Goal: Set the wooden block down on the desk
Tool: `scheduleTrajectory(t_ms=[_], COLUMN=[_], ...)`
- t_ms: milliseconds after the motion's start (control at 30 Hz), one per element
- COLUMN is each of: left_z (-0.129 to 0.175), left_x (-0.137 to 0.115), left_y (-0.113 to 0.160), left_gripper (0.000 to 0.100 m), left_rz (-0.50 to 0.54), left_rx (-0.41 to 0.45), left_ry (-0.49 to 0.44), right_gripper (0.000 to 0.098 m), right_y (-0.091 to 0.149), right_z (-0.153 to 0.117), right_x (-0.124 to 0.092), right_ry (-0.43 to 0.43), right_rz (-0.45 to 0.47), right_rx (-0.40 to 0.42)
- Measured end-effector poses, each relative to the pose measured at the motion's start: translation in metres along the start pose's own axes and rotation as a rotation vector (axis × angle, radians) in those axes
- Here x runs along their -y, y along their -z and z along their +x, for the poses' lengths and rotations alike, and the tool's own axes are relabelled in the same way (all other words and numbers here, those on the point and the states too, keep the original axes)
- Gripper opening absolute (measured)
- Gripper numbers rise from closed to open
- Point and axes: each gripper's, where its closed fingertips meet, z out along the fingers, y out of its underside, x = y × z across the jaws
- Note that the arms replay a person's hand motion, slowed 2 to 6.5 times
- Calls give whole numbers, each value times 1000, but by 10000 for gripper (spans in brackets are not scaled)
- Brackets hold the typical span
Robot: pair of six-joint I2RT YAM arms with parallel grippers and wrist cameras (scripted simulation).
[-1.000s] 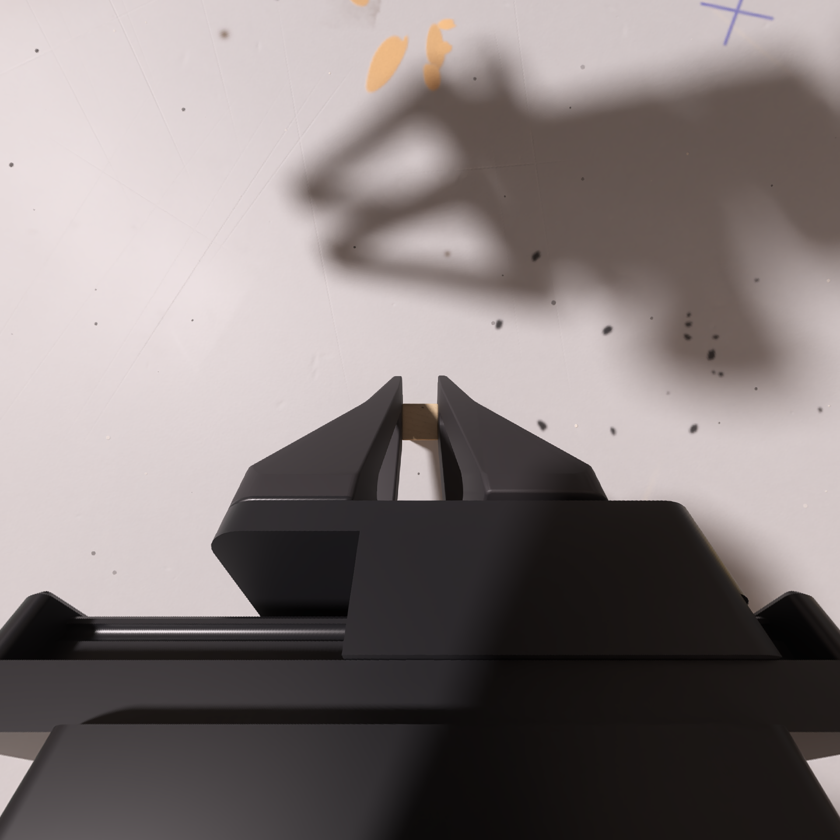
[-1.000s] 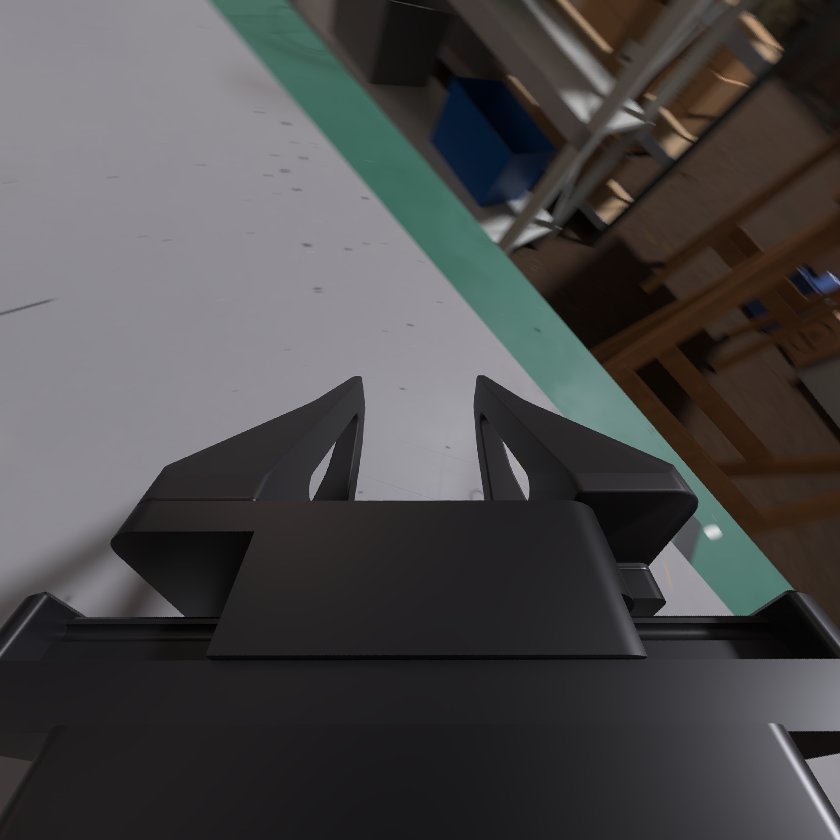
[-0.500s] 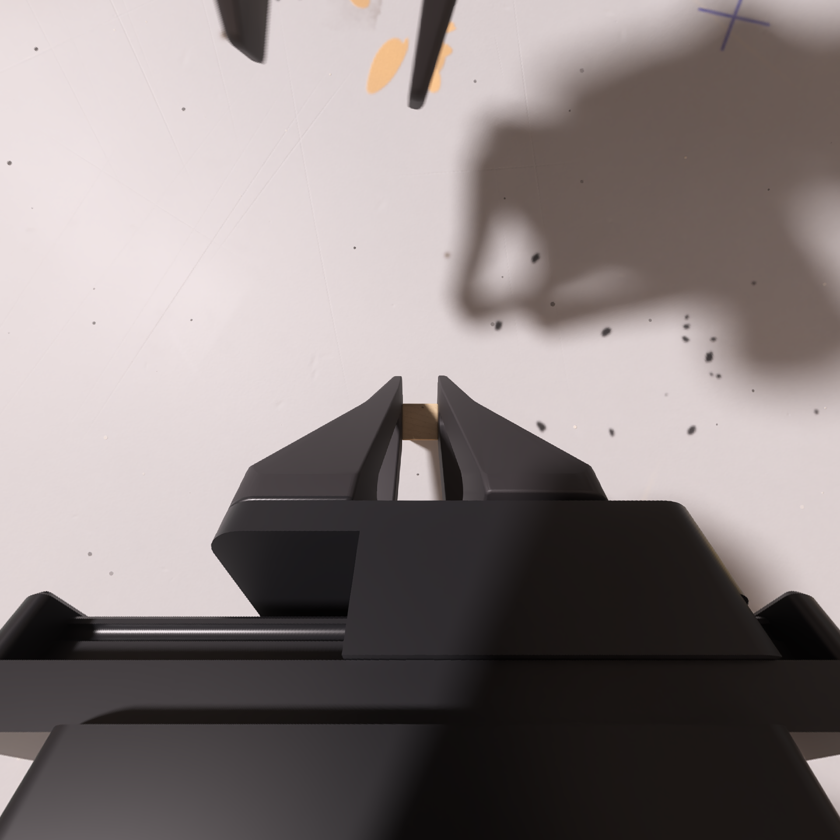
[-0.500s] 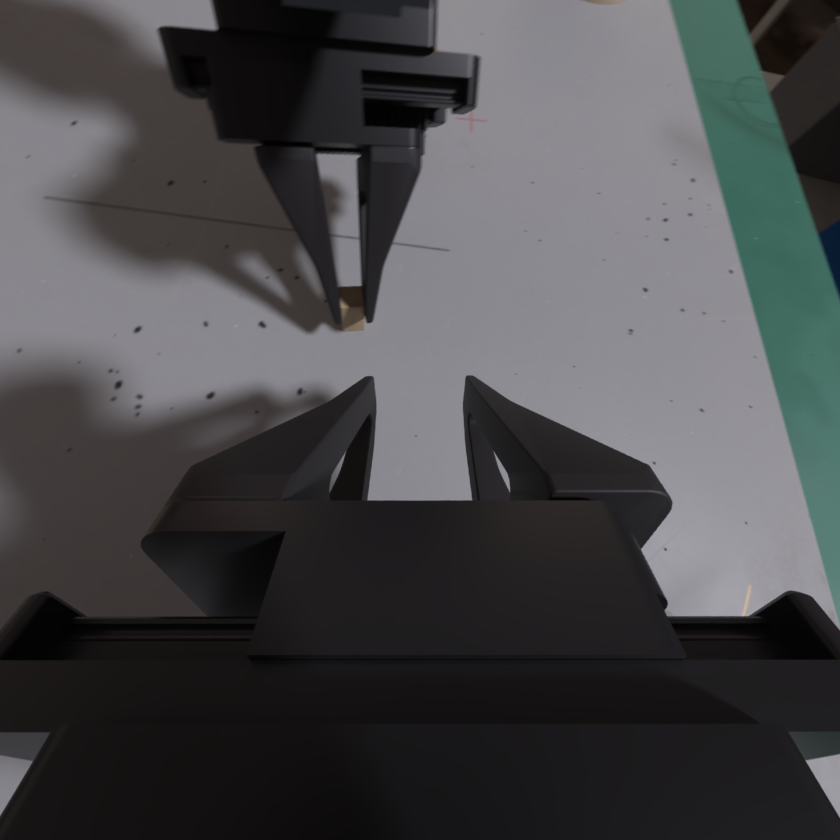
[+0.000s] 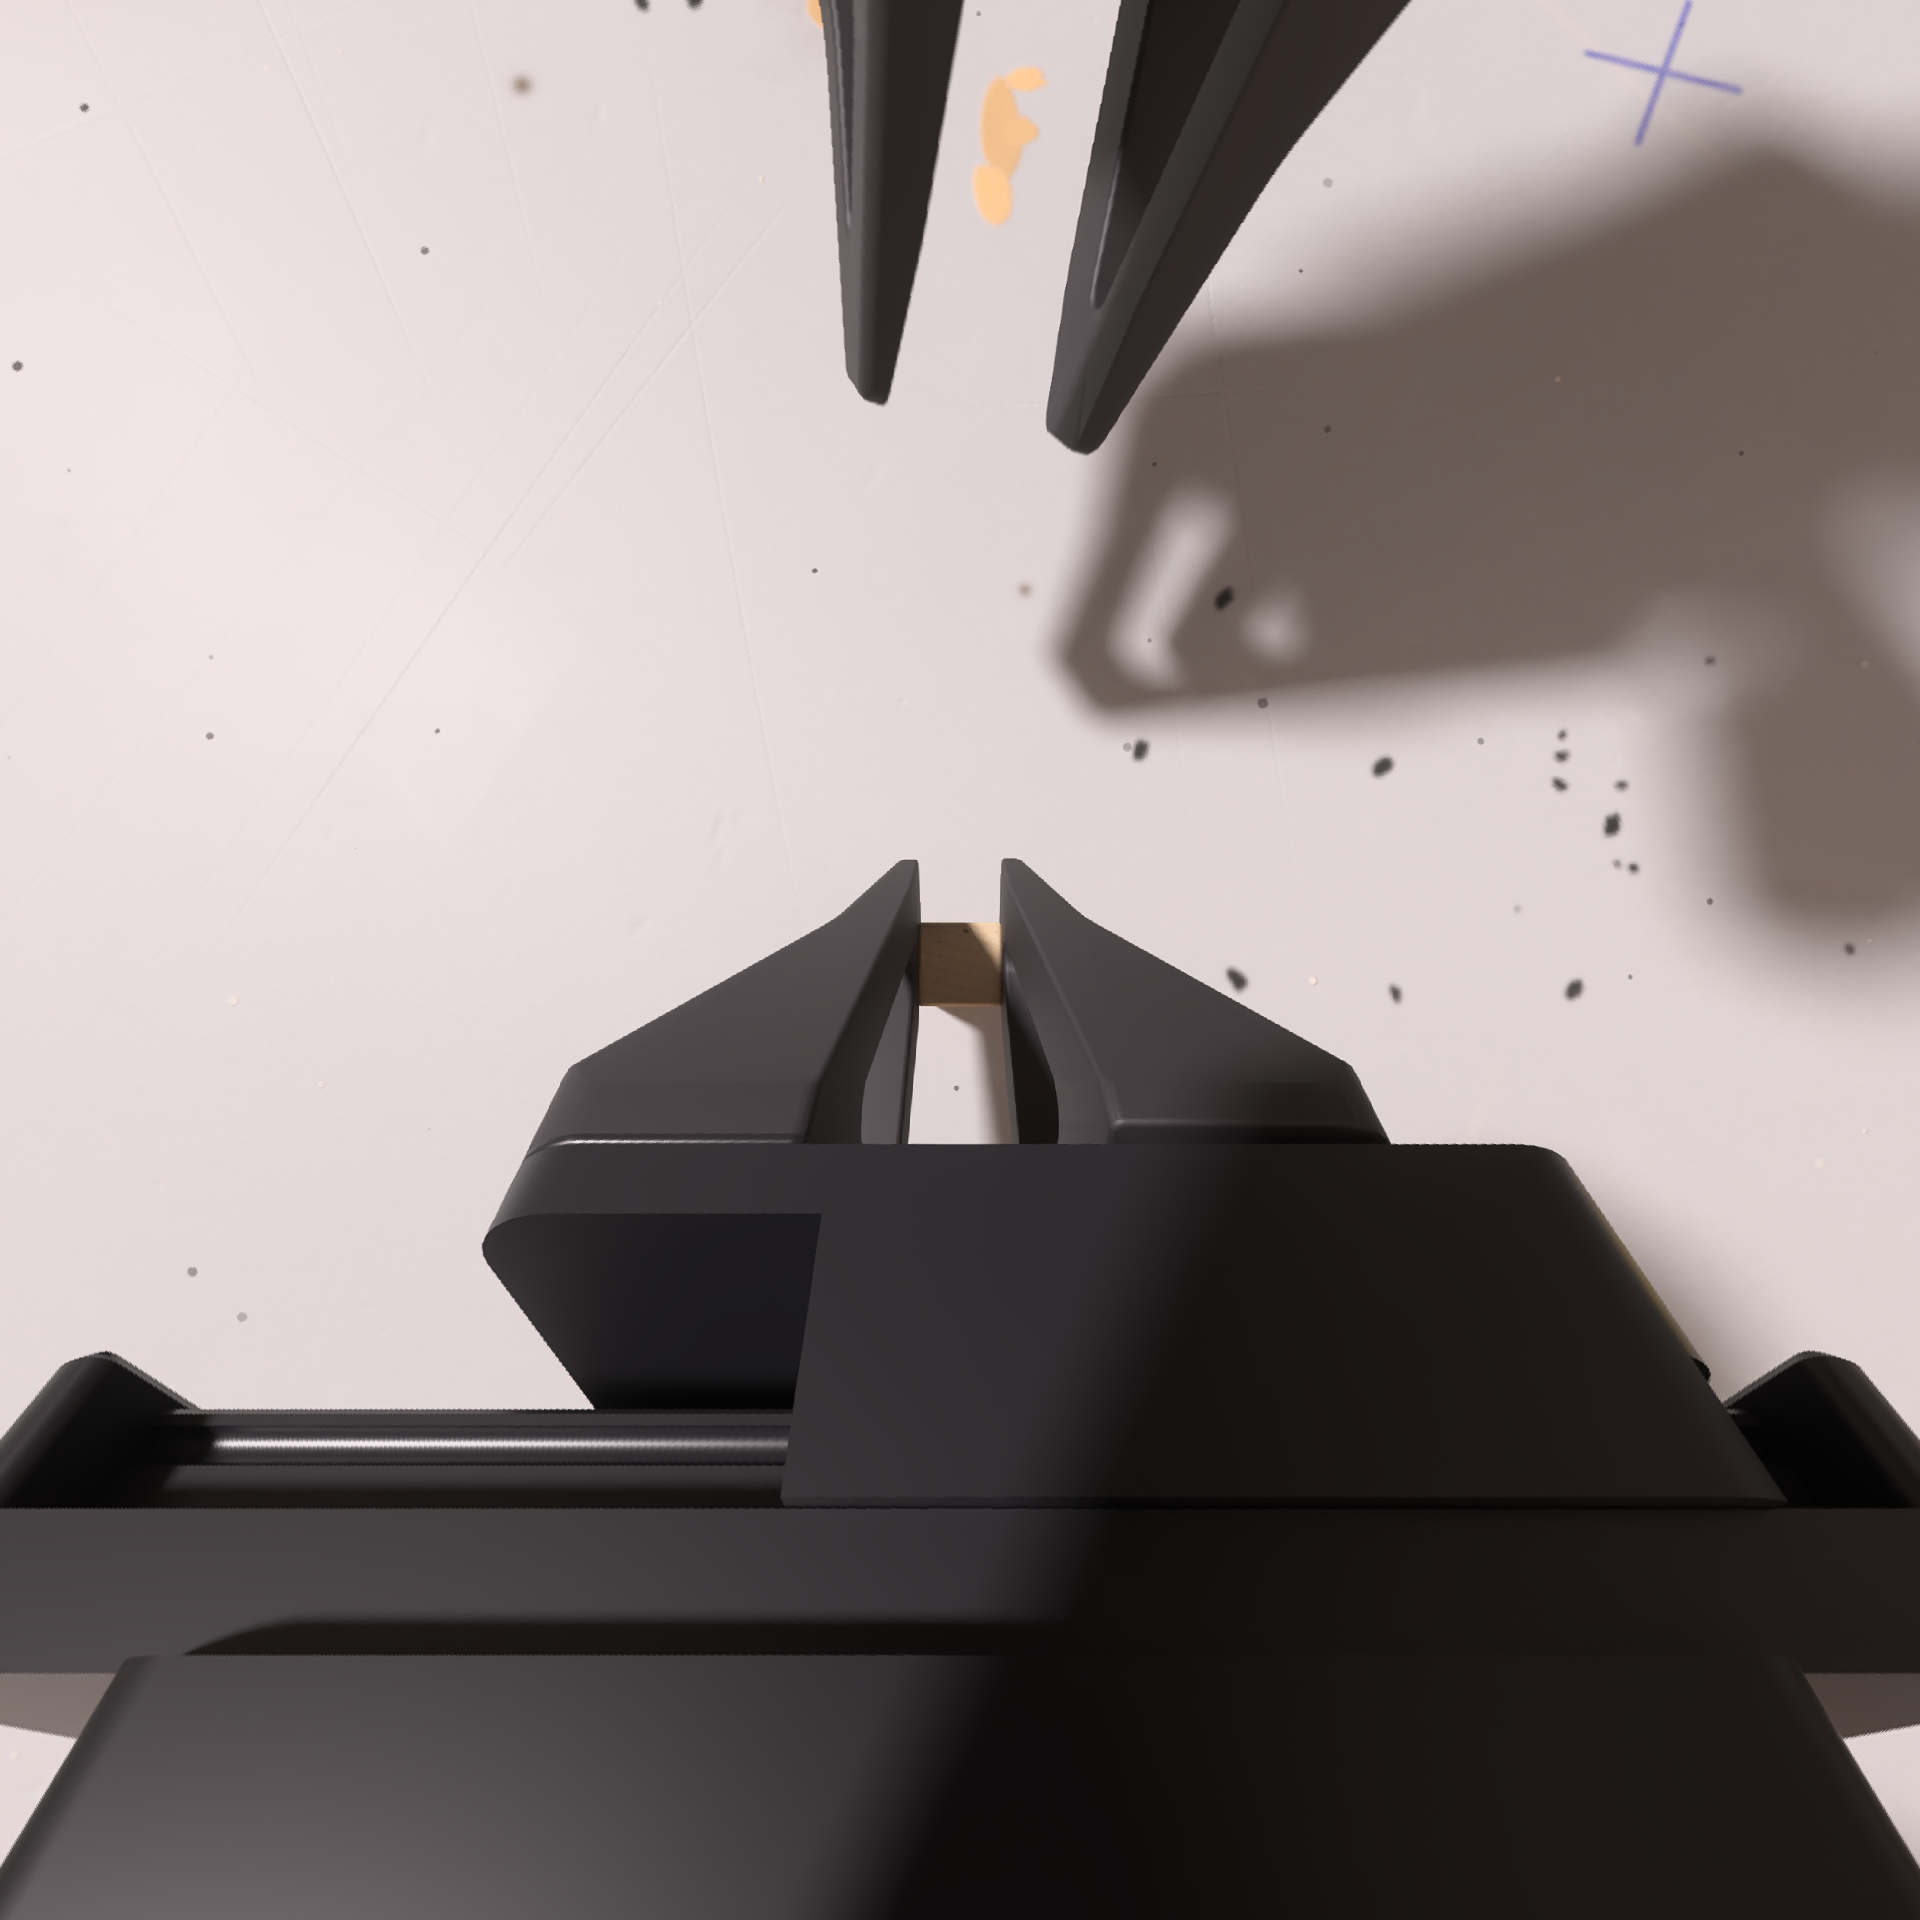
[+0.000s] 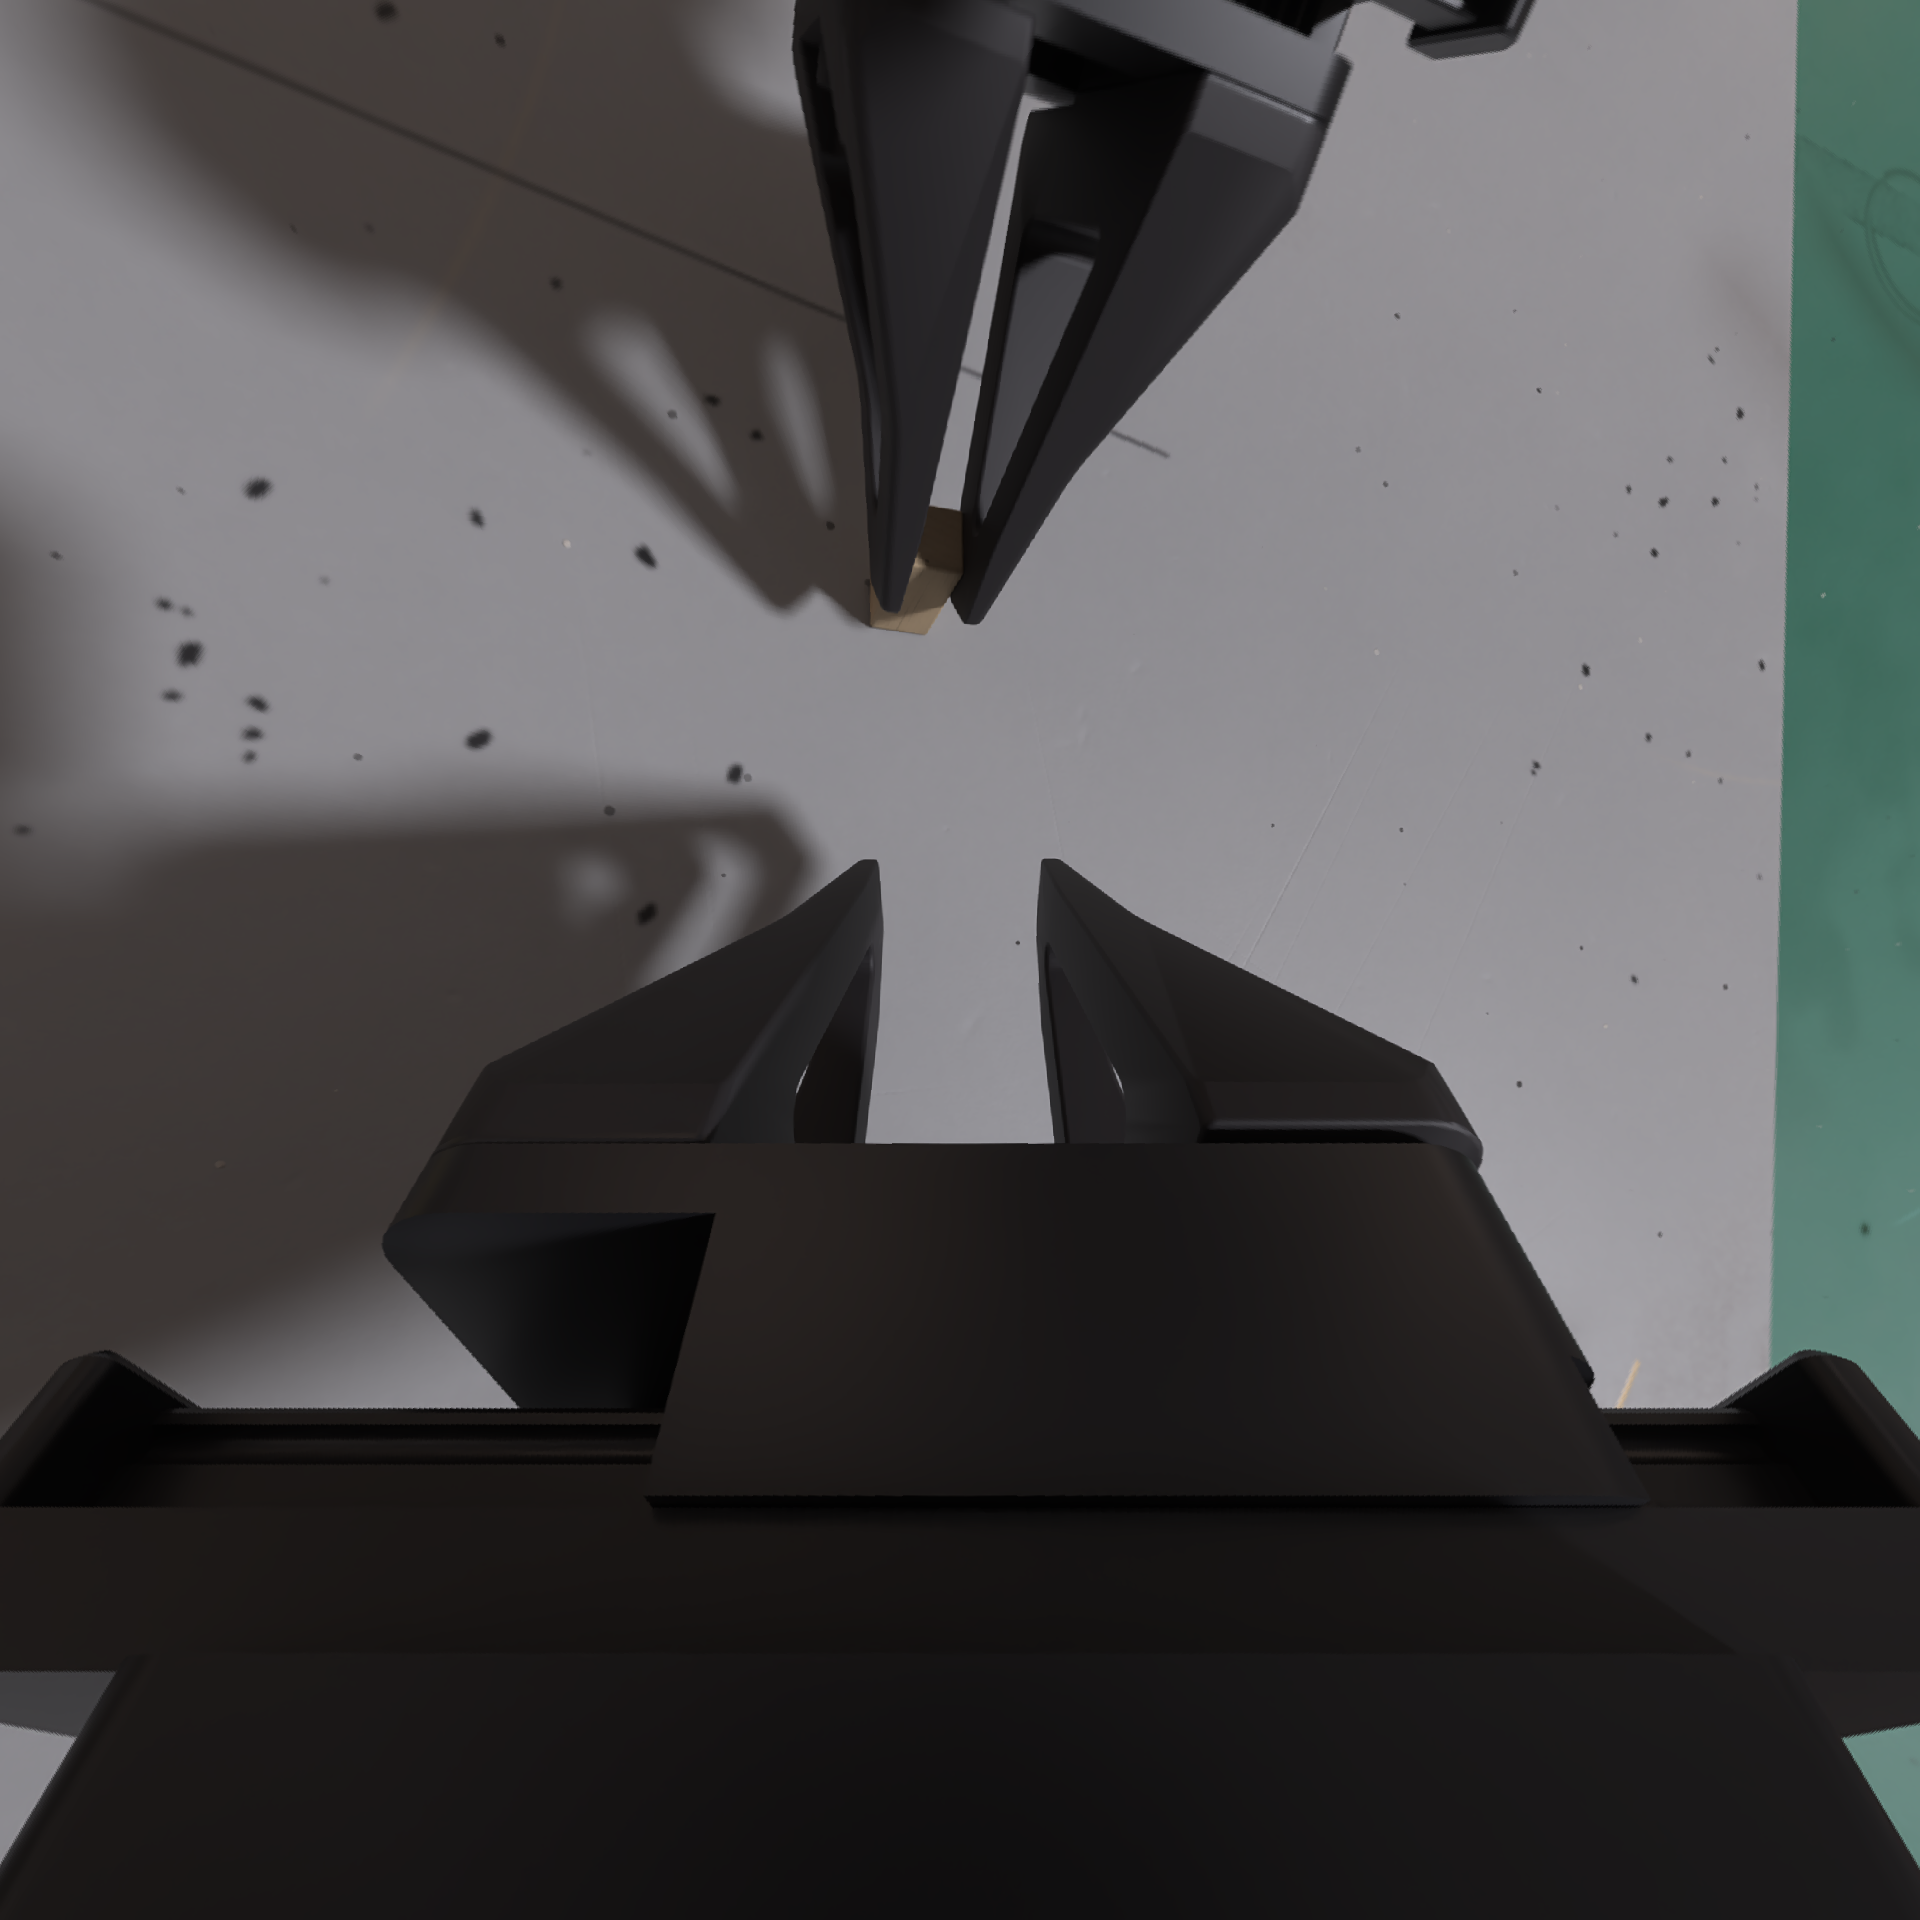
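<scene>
Left wrist view: left pincer [image 5: 960, 894] fingers hide most of wooden block [image 5: 958, 964].

Desk surface [image 5: 416, 623]: pale grey, black-speckled; orange smear [image 5: 1003, 145] at 12 o'clock, blue cross mark [image 5: 1660, 73] at 1 o'clock. Green border strip [image 6: 1855, 623] at 3 o'clock.

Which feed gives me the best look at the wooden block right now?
The right wrist view: the wooden block shows two faces, clamped at the left gripper tips, from outside. The left wrist view shows only a sliver of the block deep between its own jaws.
</scene>
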Motion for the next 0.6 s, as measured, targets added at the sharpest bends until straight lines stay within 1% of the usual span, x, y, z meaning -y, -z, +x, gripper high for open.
scheduleTrajectory(t_ms=[133, 267, 500, 600], left_z=[0, 0, 0, 0], left_x=[0, 0, 0, 0], left_y=[0, 0, 0, 0], left_gripper=[129, 129, 129, 129], left_rz=[1, 2, 3, 3], left_rx=[-1, -1, -3, -3], left_ry=[1, 2, 4, 4], right_gripper=[216, 203, 181, 162], right_y=[-6, -11, -13, -14], right_z=[-2, -4, -4, 0], right_x=[-3, -6, -11, -15], right_ry=[59, 102, 119, 129], right_rz=[-42, -77, -123, -148], right_rx=[-23, -39, -45, -60])
